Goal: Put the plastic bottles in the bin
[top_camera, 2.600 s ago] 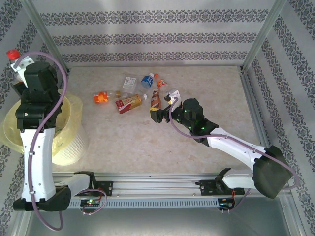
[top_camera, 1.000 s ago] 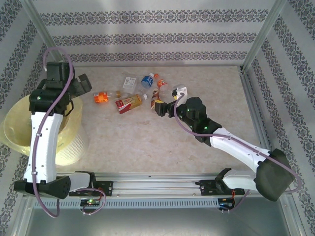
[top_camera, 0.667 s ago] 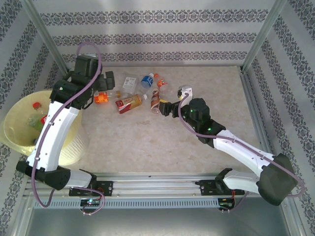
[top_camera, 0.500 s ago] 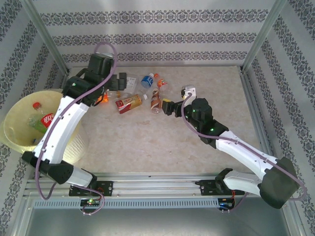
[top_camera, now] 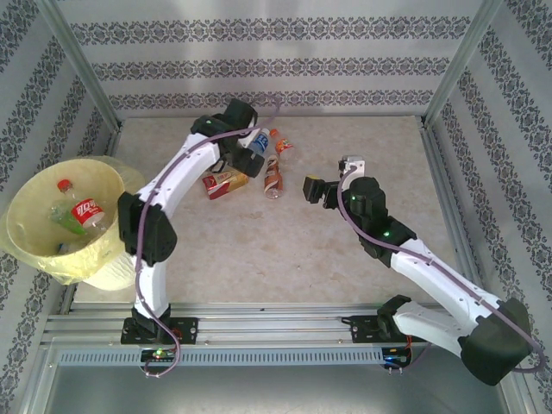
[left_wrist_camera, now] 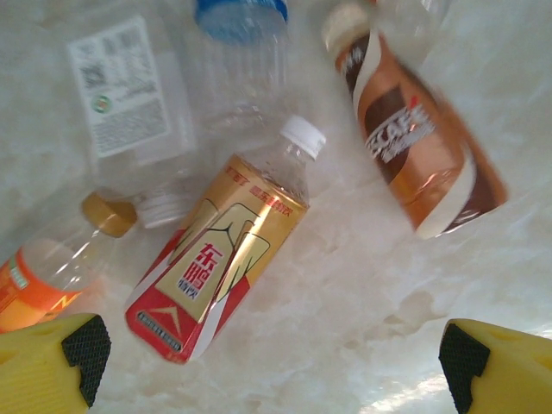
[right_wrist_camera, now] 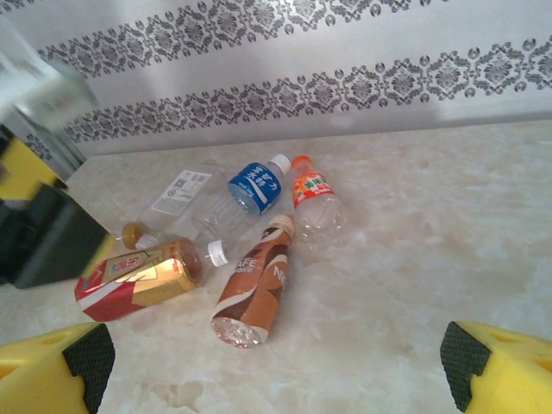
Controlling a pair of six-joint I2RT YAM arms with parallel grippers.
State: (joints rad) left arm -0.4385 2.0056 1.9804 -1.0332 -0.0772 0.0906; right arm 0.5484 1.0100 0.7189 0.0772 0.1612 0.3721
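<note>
Several plastic bottles lie clustered at the back of the table: a red-and-gold one (left_wrist_camera: 216, 267), a brown coffee one (right_wrist_camera: 259, 280), a blue-labelled one (right_wrist_camera: 254, 190), an orange-labelled one (right_wrist_camera: 315, 198), a clear one with a white label (left_wrist_camera: 129, 95) and a small orange one (left_wrist_camera: 43, 276). My left gripper (top_camera: 244, 153) hovers open over this cluster, nothing between its fingers. My right gripper (top_camera: 312, 187) stands open to the right of the brown bottle (top_camera: 272, 175), apart from it. The pale-yellow bin (top_camera: 108, 263) at the far left holds a red-capped bottle (top_camera: 78, 211) and others.
Metal frame posts and patterned walls close in the table on three sides. The left arm (top_camera: 177, 185) stretches from the near edge across to the bottles. Bare marble lies in front of the cluster and on the right half.
The left arm let a red-capped bottle go into the bin, then swung right and forward over the bottle cluster. The right gripper drew back to the right, away from the brown bottle.
</note>
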